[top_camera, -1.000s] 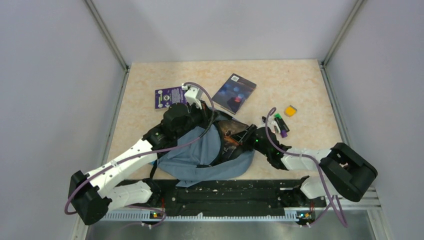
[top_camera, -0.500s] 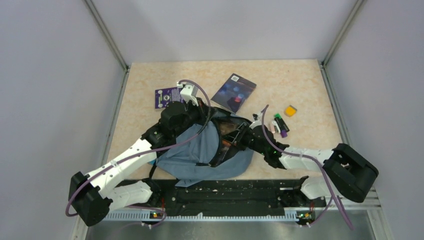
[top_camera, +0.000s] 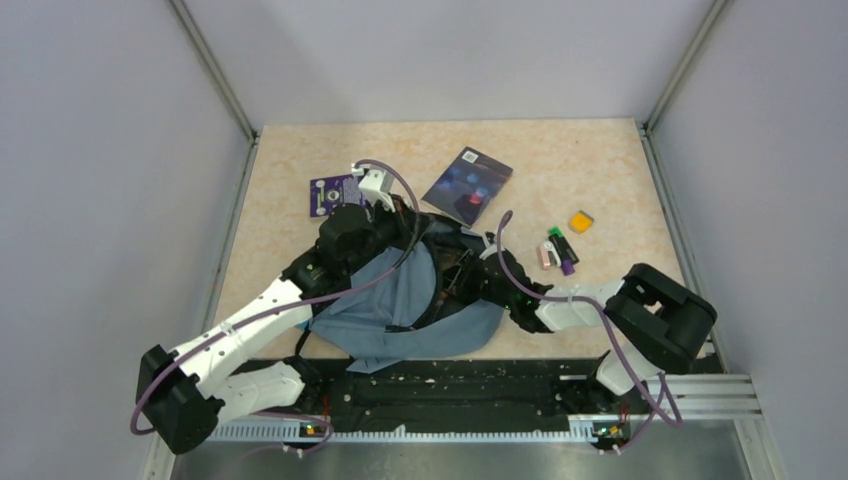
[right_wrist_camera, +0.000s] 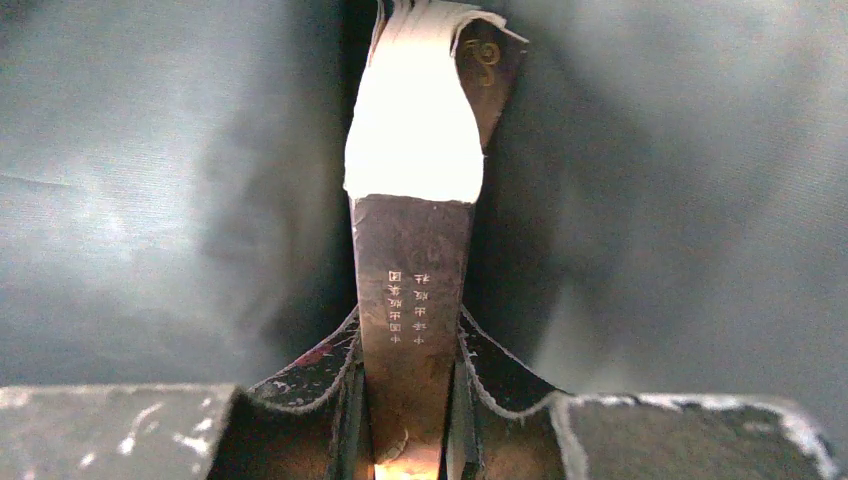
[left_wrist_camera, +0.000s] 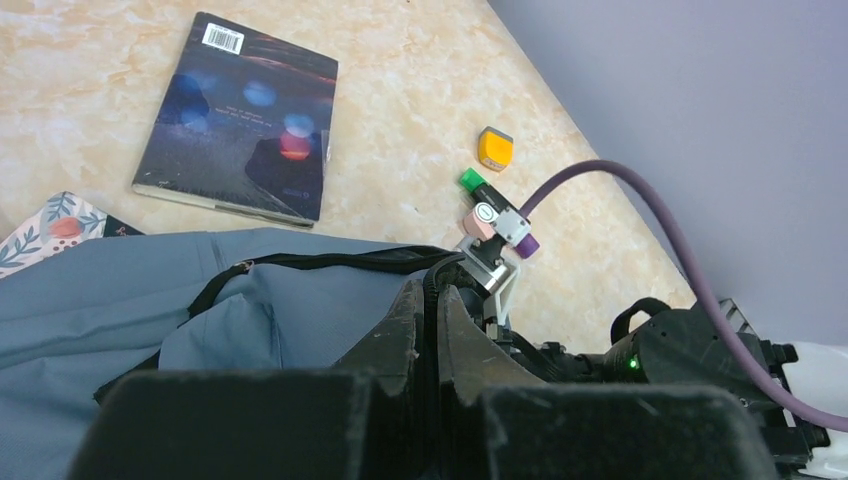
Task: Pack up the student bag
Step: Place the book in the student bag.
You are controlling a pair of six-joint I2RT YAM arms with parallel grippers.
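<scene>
Soft grey-blue fabric student bag (top_camera: 400, 320) sits at 6 o'clock on the beige marbled worktop (top_camera: 620, 160), mouth toward 1 o'clock. Left jaws are pinched shut on its black zipper rim (left_wrist_camera: 320, 262), holding it up. Right jaws, narrowly apart, clamp a slim dark-brown book with white page edges (right_wrist_camera: 410, 270) inside the bag. We'd hold the rim high, push the book deep, release only once it bottoms out, then back out toward 3 o'clock without snagging fabric.

you see your left gripper (left_wrist_camera: 430, 300) pinched shut on the student bag (left_wrist_camera: 150, 300) at its black zipper edge. past it a dark book (left_wrist_camera: 240, 115) lies flat on the table (left_wrist_camera: 400, 60), an orange block (left_wrist_camera: 494, 148) nearer the table's right edge.
</scene>
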